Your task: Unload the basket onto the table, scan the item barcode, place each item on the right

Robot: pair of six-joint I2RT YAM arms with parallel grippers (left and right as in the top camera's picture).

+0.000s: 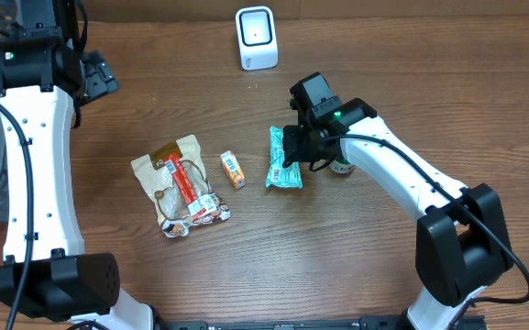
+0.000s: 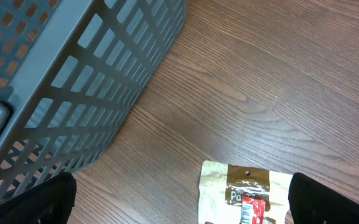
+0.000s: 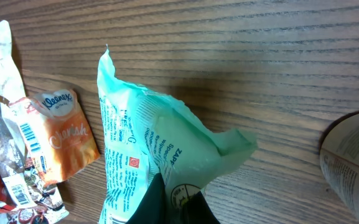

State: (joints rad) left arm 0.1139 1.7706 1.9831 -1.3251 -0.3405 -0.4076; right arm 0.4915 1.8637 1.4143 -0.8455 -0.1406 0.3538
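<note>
A teal snack packet [image 1: 284,159] lies right of the table's middle. My right gripper [image 1: 299,147] is shut on the packet's edge; in the right wrist view its black fingers [image 3: 160,202] pinch the crumpled teal packet [image 3: 160,143]. The white barcode scanner [image 1: 256,38] stands at the back centre. My left gripper [image 2: 182,208] is open, hovering high at the far left near the grey mesh basket.
A beige and red snack pouch [image 1: 180,183] and a small orange packet [image 1: 233,170] lie left of centre. A round can [image 1: 340,165] sits under the right arm. A grey mesh basket [image 2: 61,81] stands at the left edge.
</note>
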